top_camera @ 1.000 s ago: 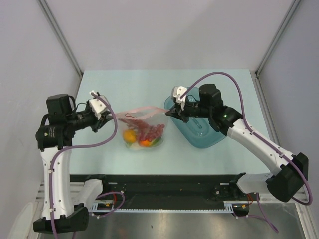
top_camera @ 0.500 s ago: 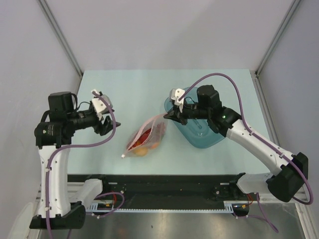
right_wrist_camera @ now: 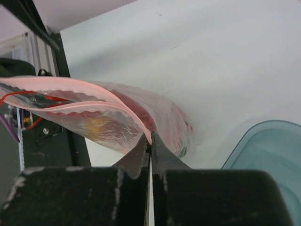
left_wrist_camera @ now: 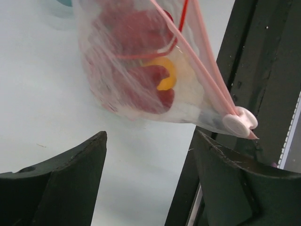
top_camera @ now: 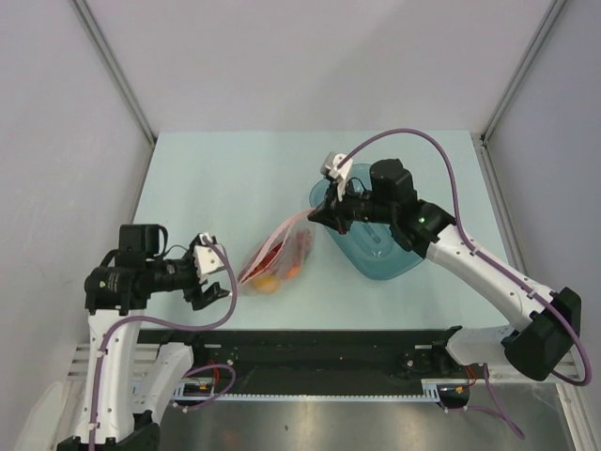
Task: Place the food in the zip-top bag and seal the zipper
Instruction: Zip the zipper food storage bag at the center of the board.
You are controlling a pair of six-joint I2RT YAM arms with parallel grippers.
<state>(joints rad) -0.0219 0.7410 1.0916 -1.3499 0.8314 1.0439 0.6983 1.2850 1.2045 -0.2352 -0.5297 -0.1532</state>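
Note:
The zip-top bag (top_camera: 277, 256) hangs slanted from my right gripper (top_camera: 315, 214), which is shut on the upper end of its pink zipper strip (right_wrist_camera: 106, 101). Red and orange food (top_camera: 272, 272) sits inside the bag; the left wrist view shows a red piece (left_wrist_camera: 141, 92) and an orange piece (left_wrist_camera: 165, 77) through the plastic. The zipper (left_wrist_camera: 197, 61) runs down to its white slider (left_wrist_camera: 240, 123) at the bag's low end. My left gripper (top_camera: 218, 282) is open and empty, just below and left of that slider, its jaws wide apart (left_wrist_camera: 150, 136).
The translucent blue bowl (top_camera: 380, 254) stands under and right of my right gripper; its rim shows in the right wrist view (right_wrist_camera: 268, 150). A black rail (top_camera: 329, 343) runs along the table's near edge, close to my left gripper.
My left gripper let go of the bag's left end, then swung down toward the near edge, below the slider. The bag dropped to hang slanted from my right gripper.

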